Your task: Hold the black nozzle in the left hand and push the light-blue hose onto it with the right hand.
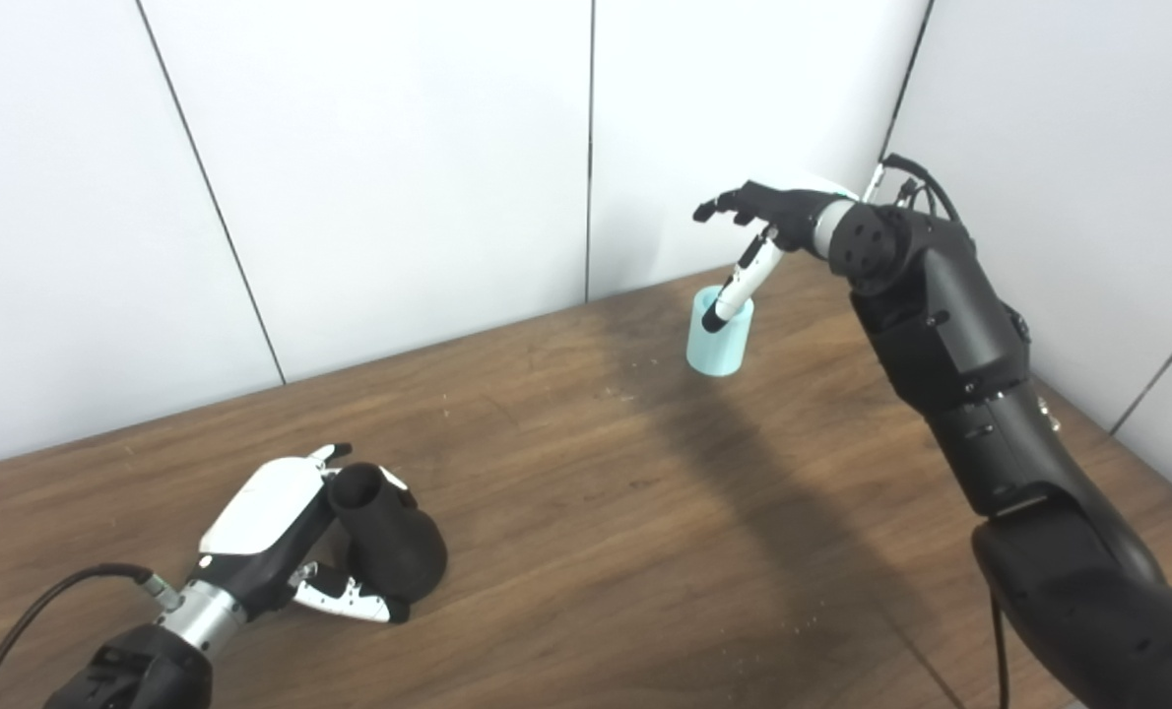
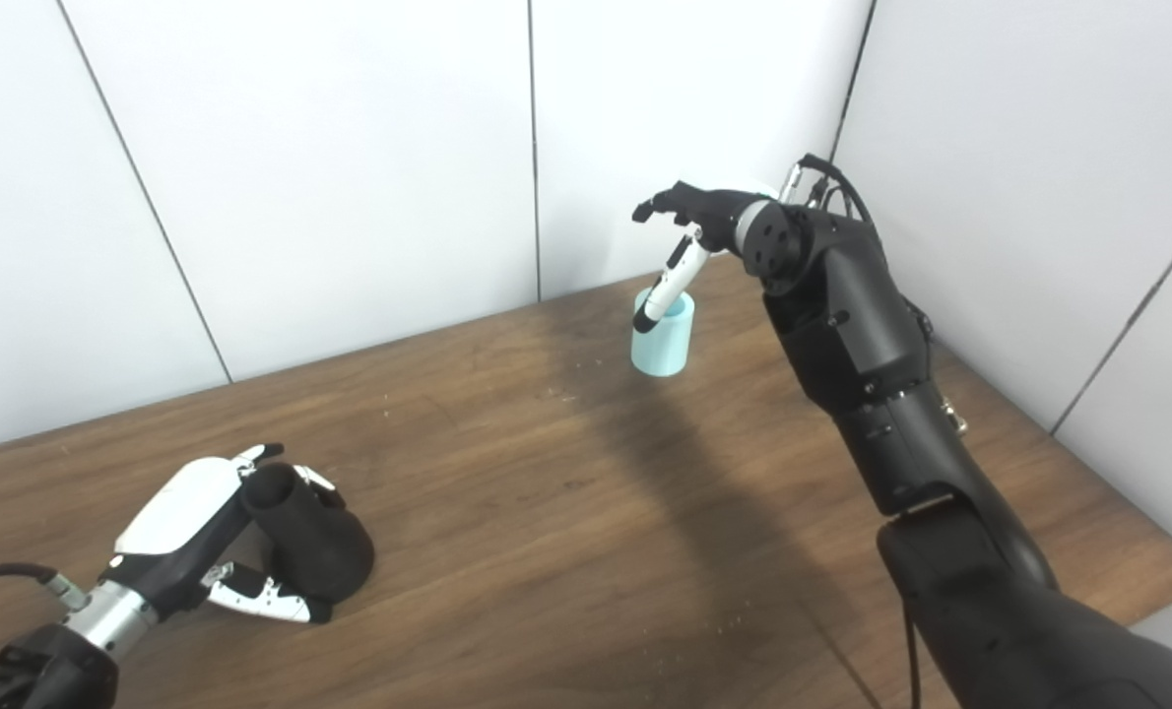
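Right hand point(image 1: 768, 219) thumb in front of light-blue hose point(image 1: 719, 340)

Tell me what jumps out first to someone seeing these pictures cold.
The right hand reaching to the table's far corner, one finger dipped toward the upright light-blue hose. Then, near the front-left edge, the left hand wrapped around the black nozzle, which rests on the wooden table.

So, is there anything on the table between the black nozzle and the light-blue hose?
No. Between the black nozzle and light-blue hose lies only bare wooden table, in both views.
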Motion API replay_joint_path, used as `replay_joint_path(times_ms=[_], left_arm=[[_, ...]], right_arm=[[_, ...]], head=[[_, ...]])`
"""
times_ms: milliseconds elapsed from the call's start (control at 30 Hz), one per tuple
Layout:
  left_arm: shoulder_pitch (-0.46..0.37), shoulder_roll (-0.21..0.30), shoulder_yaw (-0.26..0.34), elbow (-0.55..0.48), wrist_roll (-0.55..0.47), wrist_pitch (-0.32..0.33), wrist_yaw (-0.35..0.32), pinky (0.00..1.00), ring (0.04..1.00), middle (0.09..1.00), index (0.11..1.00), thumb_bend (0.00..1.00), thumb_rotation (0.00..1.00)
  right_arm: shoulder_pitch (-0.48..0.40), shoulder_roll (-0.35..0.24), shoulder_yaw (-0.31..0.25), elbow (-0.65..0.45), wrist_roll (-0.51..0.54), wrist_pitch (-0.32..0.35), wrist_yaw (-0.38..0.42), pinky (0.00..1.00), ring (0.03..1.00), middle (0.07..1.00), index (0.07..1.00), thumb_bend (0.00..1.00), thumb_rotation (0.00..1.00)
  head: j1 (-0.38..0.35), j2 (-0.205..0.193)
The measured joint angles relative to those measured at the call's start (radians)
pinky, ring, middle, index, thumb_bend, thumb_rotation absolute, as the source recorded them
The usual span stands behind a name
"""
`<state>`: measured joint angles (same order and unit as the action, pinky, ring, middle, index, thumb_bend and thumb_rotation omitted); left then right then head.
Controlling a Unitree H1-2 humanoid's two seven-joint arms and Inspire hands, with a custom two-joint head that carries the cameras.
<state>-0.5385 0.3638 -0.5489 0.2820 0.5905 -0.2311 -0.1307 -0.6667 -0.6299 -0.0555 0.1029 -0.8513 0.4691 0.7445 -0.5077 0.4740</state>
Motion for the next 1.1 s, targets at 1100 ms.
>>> replay_joint_path(times_ms=[1100], left_arm=[[0.034,0.019,0.003,-0.062,-0.001,0.028,-0.008,0.95,0.616,0.486,0.48,0.53,0.0]], right_arm=[[0.061,0.01,0.113,0.197,0.133,0.0,-0.204,0.68,0.836,0.877,0.856,0.91,0.09]], head=[[0.057,0.02]])
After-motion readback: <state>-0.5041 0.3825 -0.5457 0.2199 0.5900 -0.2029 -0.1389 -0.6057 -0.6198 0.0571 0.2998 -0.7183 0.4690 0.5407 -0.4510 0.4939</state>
